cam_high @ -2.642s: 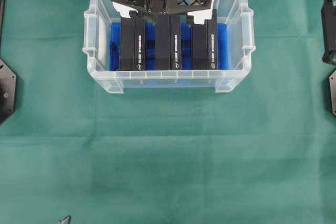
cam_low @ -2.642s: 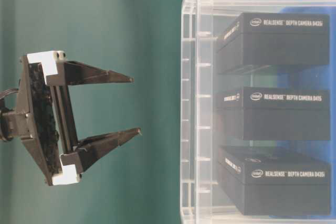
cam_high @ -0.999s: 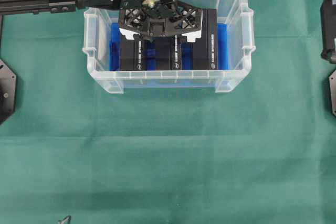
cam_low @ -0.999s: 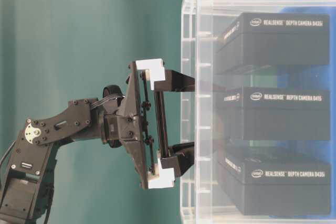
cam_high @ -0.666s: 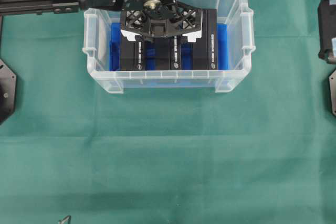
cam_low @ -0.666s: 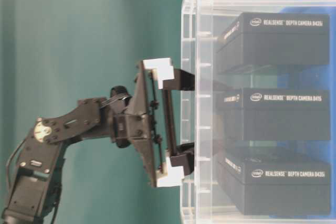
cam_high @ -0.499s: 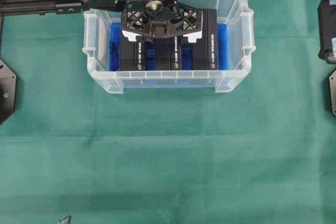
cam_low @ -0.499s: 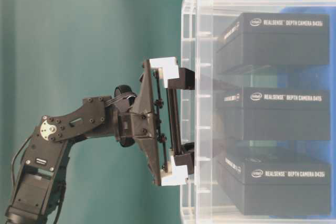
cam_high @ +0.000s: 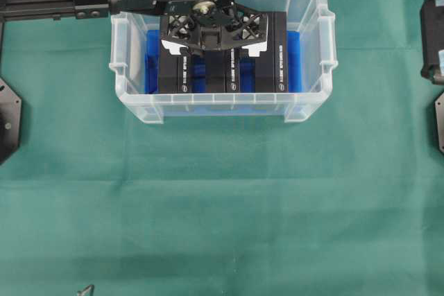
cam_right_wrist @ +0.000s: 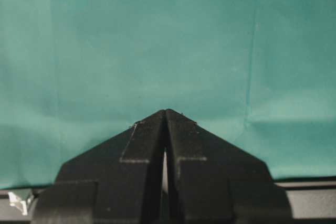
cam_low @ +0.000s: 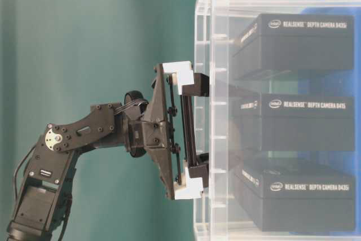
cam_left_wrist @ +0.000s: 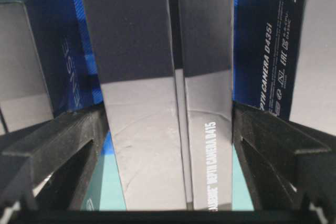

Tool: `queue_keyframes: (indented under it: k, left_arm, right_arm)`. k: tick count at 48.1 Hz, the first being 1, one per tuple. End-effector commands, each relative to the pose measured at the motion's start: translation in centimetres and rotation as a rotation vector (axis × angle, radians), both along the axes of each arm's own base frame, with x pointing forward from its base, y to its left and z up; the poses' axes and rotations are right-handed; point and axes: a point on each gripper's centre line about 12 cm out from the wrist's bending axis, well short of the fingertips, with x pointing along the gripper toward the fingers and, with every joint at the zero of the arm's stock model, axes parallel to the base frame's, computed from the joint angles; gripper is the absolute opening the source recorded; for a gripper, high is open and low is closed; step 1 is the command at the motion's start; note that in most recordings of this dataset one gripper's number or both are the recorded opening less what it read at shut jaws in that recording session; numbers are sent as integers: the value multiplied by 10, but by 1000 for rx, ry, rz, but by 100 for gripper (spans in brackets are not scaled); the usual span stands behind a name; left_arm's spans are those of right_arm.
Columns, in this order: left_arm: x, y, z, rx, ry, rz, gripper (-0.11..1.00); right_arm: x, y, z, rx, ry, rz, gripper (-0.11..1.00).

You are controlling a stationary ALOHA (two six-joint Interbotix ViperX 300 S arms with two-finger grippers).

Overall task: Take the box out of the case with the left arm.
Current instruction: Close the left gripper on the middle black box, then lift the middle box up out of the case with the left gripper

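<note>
Boxes are seen standing three in a row inside the case (cam_high: pixel 123 60), and the middle box (cam_left_wrist: pixel 163 103) is framed between the two fingers (cam_left_wrist: pixel 47 150) of the left gripper (cam_high: pixel 213 39). The jaws are spread wide, one on each flank of that box, with a sliver of gap visible on both sides in the wrist view, so nothing is gripped yet. The gripper is lowered past the rim, pointing down into the case. The left box (cam_high: pixel 173 67) and right box (cam_high: pixel 272 60) are found just outside the fingers. Blue lining (cam_high: pixel 295 53) is glimpsed beneath. Well off to the side, the right gripper (cam_right_wrist: pixel 165 116) is held closed over green cloth (cam_high: pixel 222 206), empty.
</note>
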Motion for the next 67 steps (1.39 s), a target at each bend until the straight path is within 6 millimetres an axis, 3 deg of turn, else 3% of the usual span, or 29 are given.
queue_keyframes:
  k: [1,6,25,31,48,67]
  left_arm:
    - [3,0,15,0,-54,7,83]
    - [7,-2,16,-1,-81,5,63]
    - [8,-2,18,-5,-95,26,63]
    - [7,-2,31,-2,-106,27,63]
    - [8,-2,88,-6,-78,30,63]
    - [-3,-1,176,8,-145,43,63]
  right_arm:
    - [1,0,3,-1,-14,0,0]
    - [1,0,3,-2,-14,2,0]
    - [1,0,4,-2,-15,2,0]
    - [1,0,3,-2,-14,0,0]
    - [1,0,3,-6,-14,-1,0]
    - [1,-1,4,-8,-15,0,0]
